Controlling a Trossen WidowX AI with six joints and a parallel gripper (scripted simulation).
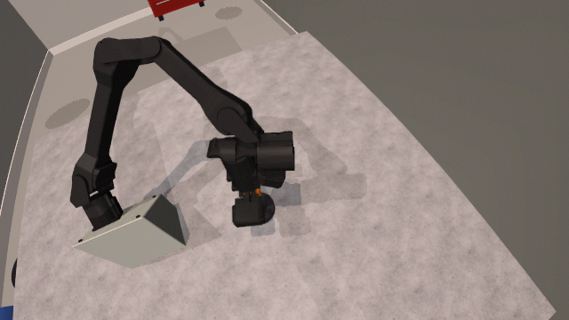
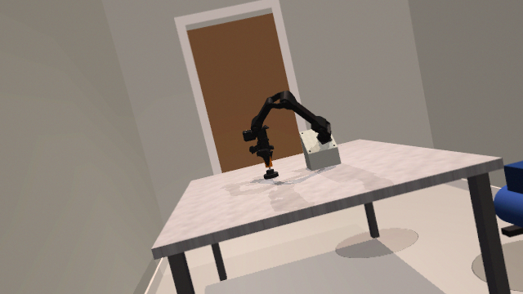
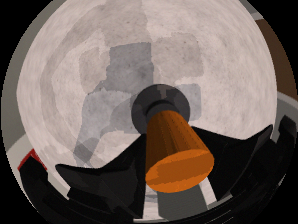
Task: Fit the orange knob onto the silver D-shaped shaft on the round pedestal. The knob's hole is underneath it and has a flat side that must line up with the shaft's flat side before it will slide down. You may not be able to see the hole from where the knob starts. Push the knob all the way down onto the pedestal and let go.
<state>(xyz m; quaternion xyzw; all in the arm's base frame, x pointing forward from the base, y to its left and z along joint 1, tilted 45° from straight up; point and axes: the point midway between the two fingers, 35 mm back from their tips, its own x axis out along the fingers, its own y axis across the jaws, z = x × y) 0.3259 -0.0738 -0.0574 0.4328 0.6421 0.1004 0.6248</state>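
My gripper (image 1: pixel 252 195) (image 2: pixel 268 161) (image 3: pixel 168 133) is shut on the orange knob (image 1: pixel 258 192) (image 2: pixel 270 163) (image 3: pixel 180 170), with a finger on each side of it. The knob is upright above the round black pedestal (image 1: pixel 270 208) (image 2: pixel 271 175) (image 3: pixel 141 107). In the exterior view a small gap shows between the knob's lower end and the pedestal, with a bit of the silver shaft (image 2: pixel 270 168) in it. The knob covers the shaft's top. The hole and both flat sides are hidden, so their alignment cannot be seen.
The arm's grey-green wedge-shaped base box (image 1: pixel 133 242) (image 2: pixel 324 158) stands on the mottled table (image 1: pixel 378 249) (image 2: pixel 229 208), to one side of the pedestal. The arm arches up from it over the table. The arm's shadows fall around the pedestal.
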